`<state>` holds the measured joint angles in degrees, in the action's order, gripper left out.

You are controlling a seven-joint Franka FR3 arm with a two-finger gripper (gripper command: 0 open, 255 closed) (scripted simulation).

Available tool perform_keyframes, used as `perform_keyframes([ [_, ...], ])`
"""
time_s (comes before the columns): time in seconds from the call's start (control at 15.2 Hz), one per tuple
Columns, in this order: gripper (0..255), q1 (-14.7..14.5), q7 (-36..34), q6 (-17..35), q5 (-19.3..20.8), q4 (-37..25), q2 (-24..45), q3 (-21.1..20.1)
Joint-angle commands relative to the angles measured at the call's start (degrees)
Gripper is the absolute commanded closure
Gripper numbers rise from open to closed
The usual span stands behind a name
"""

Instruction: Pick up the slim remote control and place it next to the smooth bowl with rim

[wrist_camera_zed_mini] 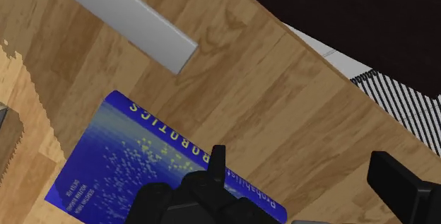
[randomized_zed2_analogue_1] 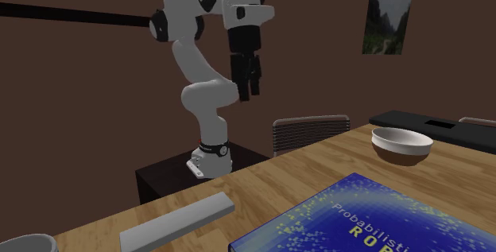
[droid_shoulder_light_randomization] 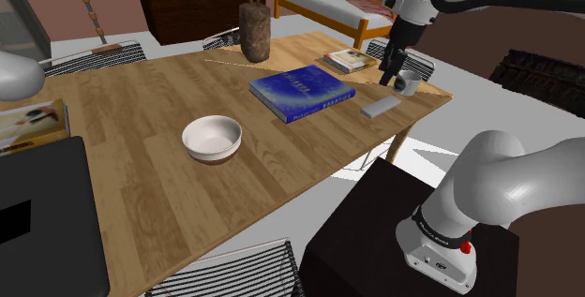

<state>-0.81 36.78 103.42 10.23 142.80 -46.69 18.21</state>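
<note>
Pincer [droid_shoulder_light_randomization: 389, 78] hangs raised over the bench's [droid_shoulder_light_randomization: 141, 183] far right end in the shoulder view. Its fingers are apart w/ nothing betw. them; the wrist view has bare wood in the gap. The remote [droid_shoulder_light_randomization: 380, 107], a plain grey bar, lies flat near the bench's right edge, just right of the blue book [droid_shoulder_light_randomization: 302, 92] and apart from it. It isn't under the fingers: in the wrist view it lies past the book's corner.

Step in hand, by my read: approach, pre-grasp, nothing lifted yet. Next move prob. calls for:
- shifting over the remote's middle
- turning the wrist so the fingers straddle its narrow width
- dropping straight down and closing
- a long carry leftward over or round the book to the bowl, setting down beside it, not in it

Containers, left to right in the shoulder view:
- White bowl [droid_shoulder_light_randomization: 212, 138] w/ rim: mid-bench, upright, empty, well apart from the remote.
- Tall brown vase [droid_shoulder_light_randomization: 254, 33]: at the far edge, upright, w/ a thin dark stem rising out of it.
- Small pale mug [droid_shoulder_light_randomization: 408, 83]: at the far right corner, just beyond the remote and near the pincer. Contents: can't tell. It stands close enough to the descent that a knock looks possible.
</note>
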Motion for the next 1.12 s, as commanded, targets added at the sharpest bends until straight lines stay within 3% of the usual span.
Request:
perform_keyframes([
  [0.0,0,-0.1,5.8,1.5,2.2,1.7,0.2,3.2],
  [0.59,0,-3.2,30.9,10.2,10.5,1.8,9.7,19.5],
  [0.86,0,-6.9,42.6,15.2,11.7,-0.8,17.1,27.7],
  [1.06,0,-11.3,52.1,19.3,10.4,-3.5,24.0,34.8],
])
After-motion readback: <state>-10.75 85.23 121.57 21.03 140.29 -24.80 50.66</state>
